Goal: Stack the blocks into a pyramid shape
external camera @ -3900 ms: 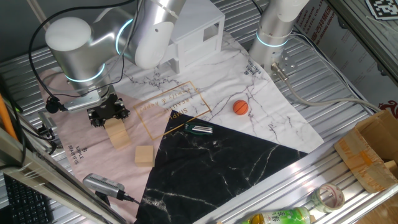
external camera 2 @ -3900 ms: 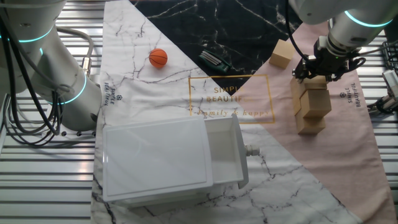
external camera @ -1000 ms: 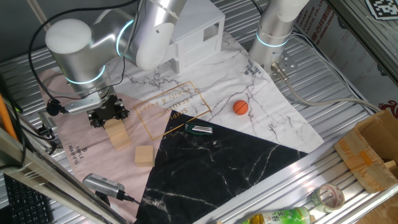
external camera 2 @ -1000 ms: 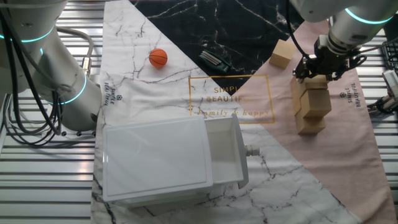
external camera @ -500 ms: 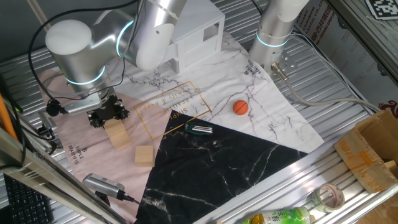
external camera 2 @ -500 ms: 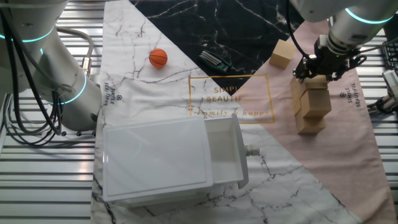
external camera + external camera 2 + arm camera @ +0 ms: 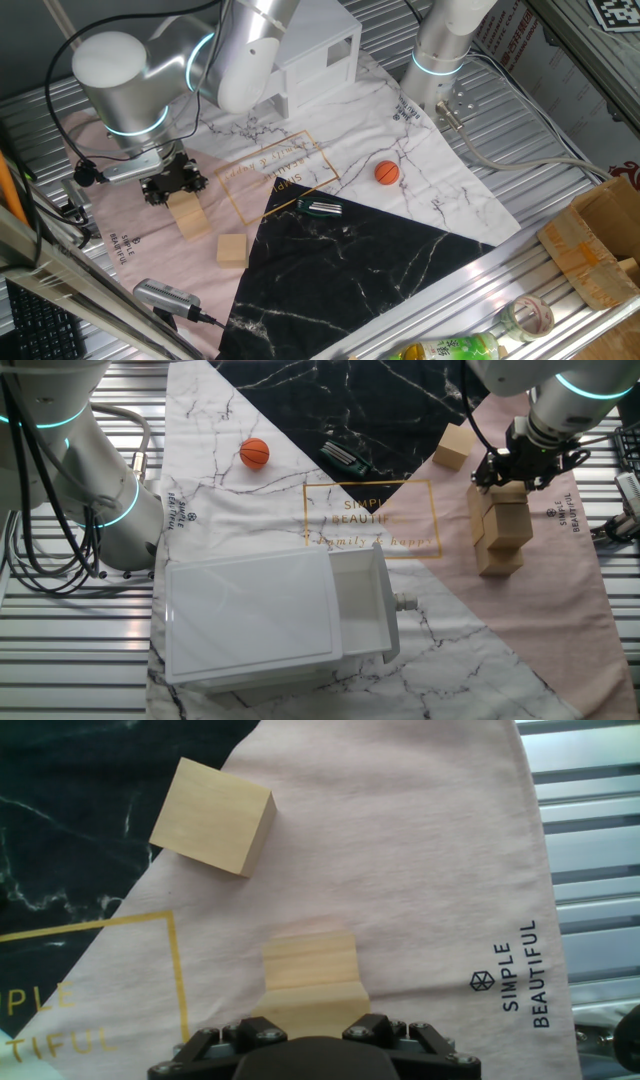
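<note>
Your gripper (image 7: 527, 473) sits atop the stacked blocks (image 7: 503, 528) on the pink cloth (image 7: 420, 870); whether its fingers grip, I cannot tell. Next, probably fetch the loose block (image 7: 212, 816) nearby.

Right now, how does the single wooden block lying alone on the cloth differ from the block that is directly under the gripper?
The lone block rests on the cloth by the edge of the black marble part, with nothing touching it; the block under the gripper sits on top of the stacked blocks. The lone block is turned at an angle in the hand view, while the other lines up with the stack. The gripper is right over the top block, far from the lone one. Both are plain light wood cubes of like size.
</note>
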Robot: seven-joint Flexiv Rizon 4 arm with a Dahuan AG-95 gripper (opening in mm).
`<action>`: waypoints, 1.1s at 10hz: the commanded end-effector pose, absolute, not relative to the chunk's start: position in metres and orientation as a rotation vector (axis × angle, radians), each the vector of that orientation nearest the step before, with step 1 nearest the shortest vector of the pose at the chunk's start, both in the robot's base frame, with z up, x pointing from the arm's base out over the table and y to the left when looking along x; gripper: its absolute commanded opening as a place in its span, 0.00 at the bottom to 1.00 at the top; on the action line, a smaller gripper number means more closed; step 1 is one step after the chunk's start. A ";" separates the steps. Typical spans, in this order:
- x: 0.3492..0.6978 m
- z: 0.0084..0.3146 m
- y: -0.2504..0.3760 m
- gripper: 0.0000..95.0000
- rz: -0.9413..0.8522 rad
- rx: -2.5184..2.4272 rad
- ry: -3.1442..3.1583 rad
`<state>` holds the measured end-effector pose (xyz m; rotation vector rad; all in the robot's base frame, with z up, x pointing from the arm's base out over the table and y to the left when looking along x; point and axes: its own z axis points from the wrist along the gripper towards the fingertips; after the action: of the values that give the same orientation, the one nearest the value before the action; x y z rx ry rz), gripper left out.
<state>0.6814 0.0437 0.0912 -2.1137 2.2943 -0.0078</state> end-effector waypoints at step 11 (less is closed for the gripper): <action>0.683 0.099 0.048 0.80 0.000 -2.130 2.296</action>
<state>0.6821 0.0489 0.1002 -2.1313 2.2961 0.0011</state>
